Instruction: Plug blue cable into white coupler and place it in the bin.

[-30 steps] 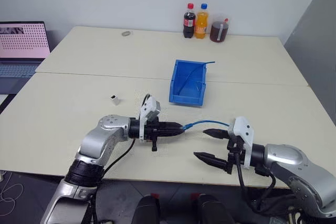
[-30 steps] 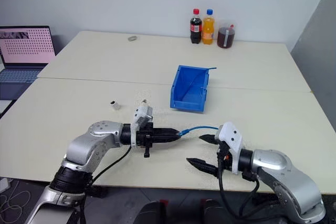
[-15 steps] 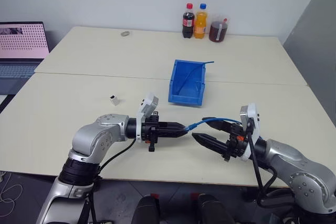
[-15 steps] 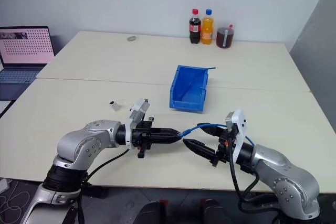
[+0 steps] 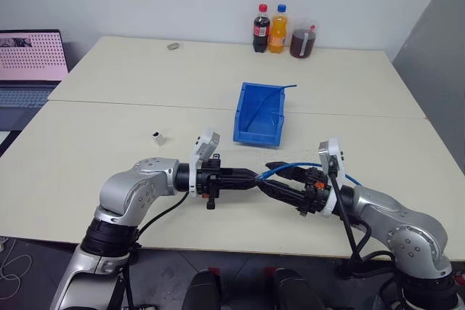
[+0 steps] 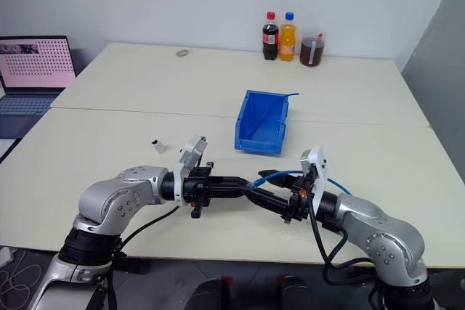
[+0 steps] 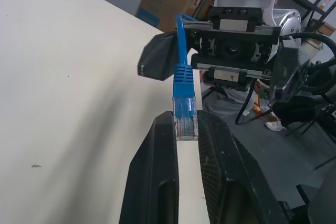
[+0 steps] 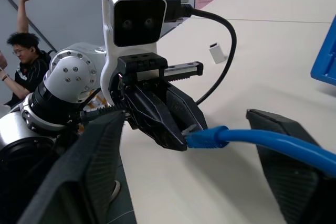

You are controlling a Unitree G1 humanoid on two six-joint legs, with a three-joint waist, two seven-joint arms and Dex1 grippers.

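Since a second ago, the right gripper (image 5: 275,178) has come up and in toward the left gripper (image 5: 251,176), and its two fingers have drawn closer together, so the two grippers now meet tip to tip above the near edge of the table (image 5: 109,143).

The blue cable (image 5: 305,166) has its clear plug (image 7: 185,124) pinched between the left gripper's two black fingers (image 7: 157,150), which are squeezed together on it. The plug's blue boot sticks straight out past those fingertips. From there the cord runs toward the right gripper, passes between its two spread fingers (image 8: 100,161), arches over that wrist, and comes down behind it. The right gripper's fingers stand apart, one on each side of the cord. I cannot tell if they touch it.

The white coupler (image 5: 158,136) sits on the table by itself, out beyond the left arm and well apart from both grippers. It is not joined to the cable.

The bin (image 5: 259,114) sits farther out on the table, past the spot where the grippers meet. A second thin blue cord (image 5: 280,96) lies inside it and pokes over its far corner.

At the far edge of the table stand a cola bottle (image 5: 261,28), an orange drink bottle (image 5: 278,29) and a jar of dark liquid (image 5: 303,40). A laptop (image 5: 29,63) sits off to the left side. A person (image 8: 23,40) with one arm raised is in the background of the right wrist view.
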